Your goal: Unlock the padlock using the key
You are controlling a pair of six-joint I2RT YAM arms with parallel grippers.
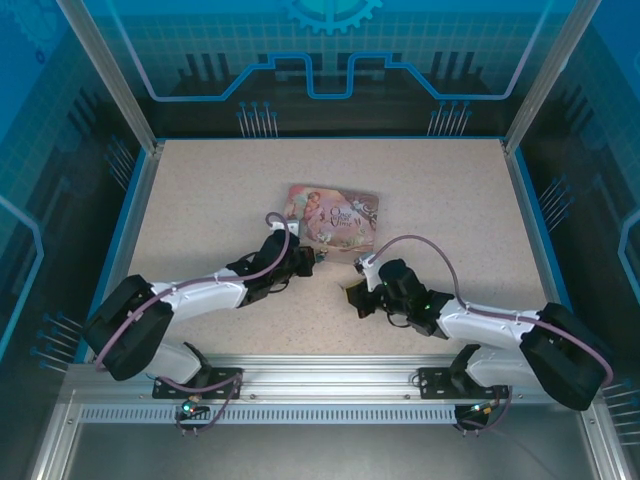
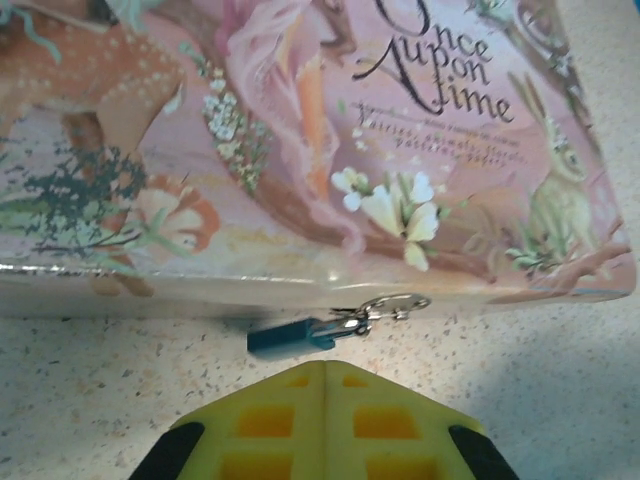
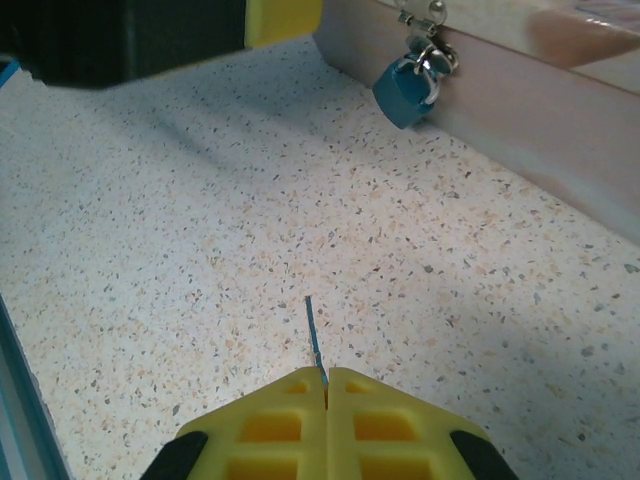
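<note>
The padlock (image 2: 290, 336) is small, with a blue body and a silvery shackle (image 2: 385, 310) hooked to the clasp on the front wall of the pink tin (image 2: 300, 150). Its body hangs above the table just ahead of my left gripper (image 2: 326, 366), which is shut with nothing between its yellow fingers. My right gripper (image 3: 326, 372) is shut on the key (image 3: 314, 338), whose thin dark blade sticks out past the tips over bare table. In the right wrist view the padlock (image 3: 407, 90) sits well ahead and to the right. From above, the left gripper (image 1: 308, 258) is at the tin's near edge and the right gripper (image 1: 352, 293) lies a little nearer and to the right.
The pink illustrated tin (image 1: 332, 216) lies flat near the table's middle. A yellow finger of the left gripper (image 3: 283, 20) shows at the top left of the right wrist view. Blue rails edge the speckled table (image 1: 200, 200) on the left, back and right.
</note>
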